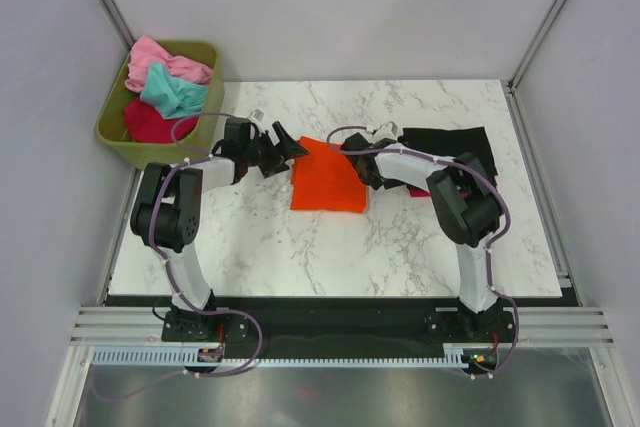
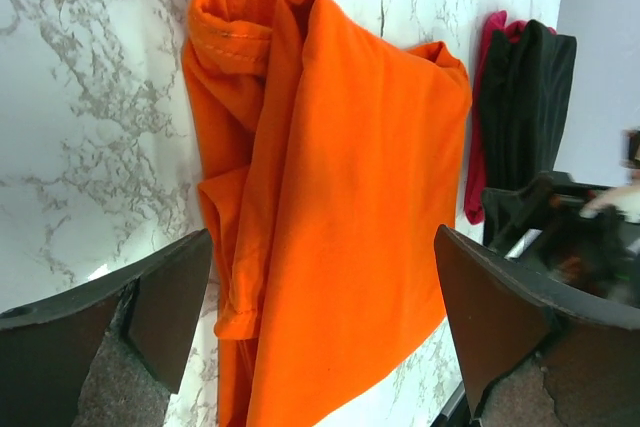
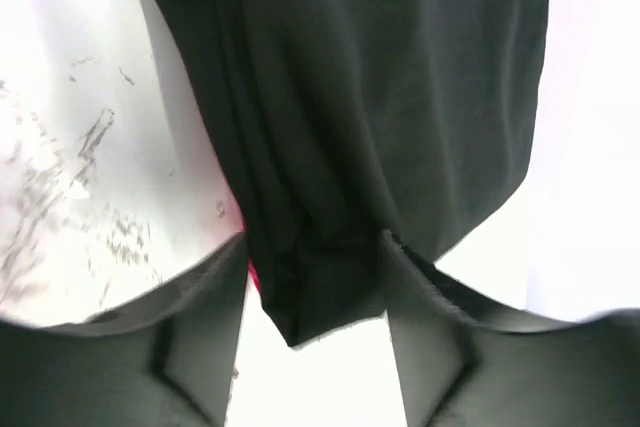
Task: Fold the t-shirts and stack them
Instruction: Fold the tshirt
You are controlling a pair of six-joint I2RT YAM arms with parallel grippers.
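Observation:
A folded bright orange t-shirt [image 1: 328, 177] lies mid-table and fills the left wrist view [image 2: 340, 197]. My left gripper [image 1: 290, 147] hovers at its far-left corner, open and empty; in its own view [image 2: 325, 337] the jaws stand wide apart over the cloth. A folded black t-shirt [image 1: 450, 152] lies to the right on a crimson one [image 1: 418, 190]. My right gripper [image 1: 378, 179] is between the orange shirt and that stack. It is open [image 3: 312, 277], with the black shirt's corner [image 3: 340, 127] between its fingers and a crimson sliver [image 3: 250, 272] beside it.
An olive-green bin [image 1: 115, 137] stands off the table's far-left corner and holds pink [image 1: 150, 55], teal [image 1: 172, 92] and dark red [image 1: 150, 125] shirts. The marble table [image 1: 300, 247] ends in metal rails at the near edge.

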